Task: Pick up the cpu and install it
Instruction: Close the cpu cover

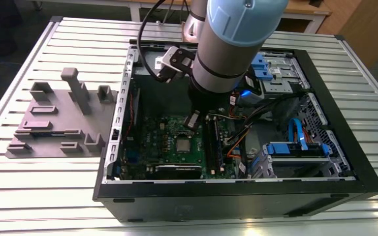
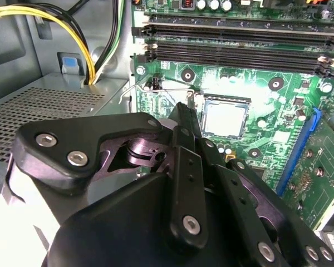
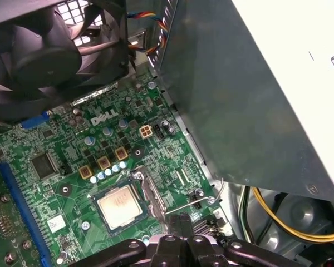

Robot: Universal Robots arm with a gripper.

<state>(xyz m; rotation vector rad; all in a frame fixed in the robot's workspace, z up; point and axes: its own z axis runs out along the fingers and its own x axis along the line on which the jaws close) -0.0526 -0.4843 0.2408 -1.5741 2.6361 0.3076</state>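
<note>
The cpu (image 3: 120, 207) (image 2: 223, 119) (image 1: 183, 144) lies flat in its socket on the green motherboard (image 3: 72, 161) inside the open computer case (image 1: 241, 191). The claw (image 2: 185, 119) hovers just above and beside it, fingers pressed together, holding nothing.

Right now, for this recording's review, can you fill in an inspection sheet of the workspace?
Surface: slatted metal table, carrying an open computer case.
Job's things: cpu lies flat in the motherboard socket, seen in both wrist views.
Clutter: grey fixture plate on the exterior view's left.
Grippers: gripper hangs beside the socket, holding nothing; jaws together.
Cables: yellow wires by the power supply; blue and orange cables inside the case.
Surroundings: wooden bench behind.
</note>
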